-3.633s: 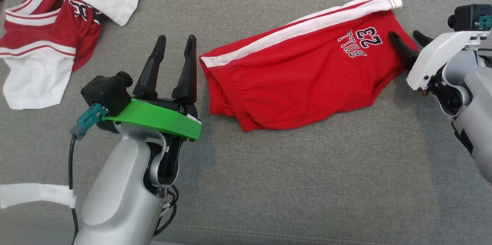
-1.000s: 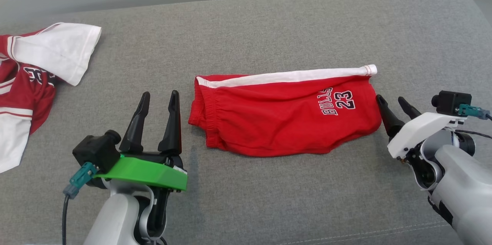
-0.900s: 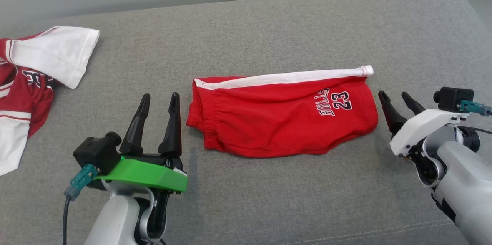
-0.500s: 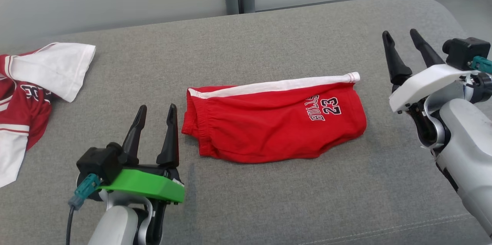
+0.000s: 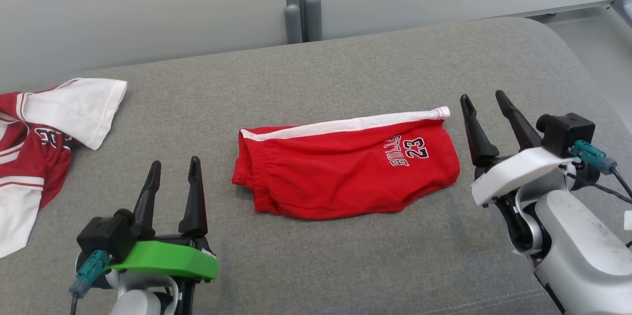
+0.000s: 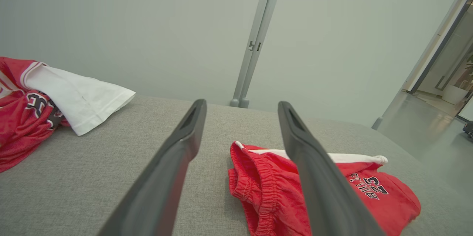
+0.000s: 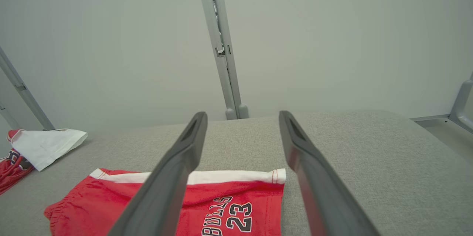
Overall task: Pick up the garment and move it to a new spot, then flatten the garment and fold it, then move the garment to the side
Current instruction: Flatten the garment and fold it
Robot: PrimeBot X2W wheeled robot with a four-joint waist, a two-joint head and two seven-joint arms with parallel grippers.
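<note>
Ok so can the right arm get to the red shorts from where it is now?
Probably yes. The right gripper stands open just beside the printed end of the red shorts, with nothing but grey cushion between them.

- A grey fabric cushion (image 5: 345, 265) carries everything. Its far edge runs along a pale wall, and its corner beyond the right fingers (image 5: 475, 132) is rounded.
- Red shorts (image 5: 340, 177) lie flat on it between the two pairs of fingers. The gathered waistband is near the left fingers (image 5: 193, 196), the hem just beside the right ones. A white stripe runs along the far edge, with "BULLS 23" printed near the right fingers.
- A red-and-white jersey (image 5: 29, 157) lies crumpled well to the left of the left fingers, its white sleeve uppermost.
</note>
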